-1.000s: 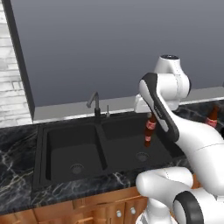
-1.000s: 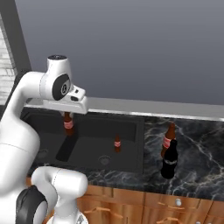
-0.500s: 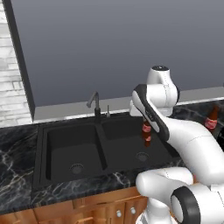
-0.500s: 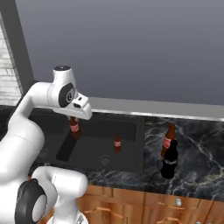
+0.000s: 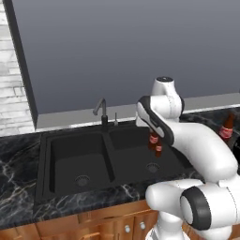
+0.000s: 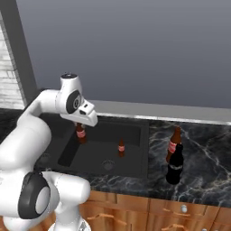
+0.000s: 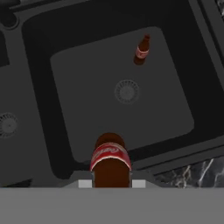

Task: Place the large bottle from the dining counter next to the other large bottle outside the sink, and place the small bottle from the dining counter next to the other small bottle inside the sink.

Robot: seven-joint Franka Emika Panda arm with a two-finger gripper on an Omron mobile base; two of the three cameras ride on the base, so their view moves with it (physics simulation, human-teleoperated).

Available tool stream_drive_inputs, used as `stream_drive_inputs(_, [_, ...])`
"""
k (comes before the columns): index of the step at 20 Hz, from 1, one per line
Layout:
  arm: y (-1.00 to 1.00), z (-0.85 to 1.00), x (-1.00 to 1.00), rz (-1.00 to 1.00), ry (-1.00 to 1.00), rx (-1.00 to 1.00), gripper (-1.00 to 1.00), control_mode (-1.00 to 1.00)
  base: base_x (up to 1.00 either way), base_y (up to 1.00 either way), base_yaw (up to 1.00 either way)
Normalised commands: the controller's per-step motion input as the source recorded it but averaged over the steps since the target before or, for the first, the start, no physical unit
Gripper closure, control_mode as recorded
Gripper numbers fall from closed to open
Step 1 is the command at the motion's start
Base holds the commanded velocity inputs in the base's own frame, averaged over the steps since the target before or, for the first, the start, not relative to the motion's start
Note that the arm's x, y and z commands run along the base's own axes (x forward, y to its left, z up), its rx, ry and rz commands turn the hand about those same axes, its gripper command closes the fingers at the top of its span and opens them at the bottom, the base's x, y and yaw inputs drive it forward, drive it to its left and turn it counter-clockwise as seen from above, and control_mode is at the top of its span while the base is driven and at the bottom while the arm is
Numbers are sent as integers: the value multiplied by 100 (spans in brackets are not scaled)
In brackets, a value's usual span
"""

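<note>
The pincer point(image 7: 111, 183) is clamped on the small bottle point(image 7: 110, 162), which hangs below it over the right basin of the sink point(image 7: 65, 144), clear of the basin floor. The grip sits at the bottle's upper part; the label band shows directly under the jaws in the hand view. From the right base view, the held bottle point(image 6: 80, 133) is still high, at about rim level.

Judgement on the step in hand: the bottle should come down upright, without swing, to a spot just beside the other small bottle point(image 7: 141, 51), which stands ahead of the pincer, past the drain point(image 7: 126, 91), in the same basin. The approach should stop short of that bottle so the two do not knock; release only once the base rests on the basin floor.

Farther off, beyond the sink's right wall, the large bottle point(image 6: 174, 163) and the other large bottle point(image 6: 173, 142) stand close together on the desk point(image 6: 203, 158); that half of the task looks finished. The tap point(image 5: 101, 110) stands well away at the back edge.
</note>
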Motion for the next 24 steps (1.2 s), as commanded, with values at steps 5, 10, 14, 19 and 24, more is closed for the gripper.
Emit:
stream_drive_inputs(5, [0, -46, 49, 0, 0, 0, 100, -100, 0, 0, 0])
stream_drive_inputs(10, [0, -29, 45, 0, -2, 0, 100, -100, 0, 0, 0])
stream_drive_inputs(14, [0, -8, 37, 0, -3, 0, 100, -100, 0, 0, 0])
stream_drive_inputs(19, [0, -20, 28, 0, -1, 0, 100, -100, 0, 0, 0])
stream_drive_inputs(24, [0, -40, 25, 0, -4, 0, 100, -100, 0, 0, 0])
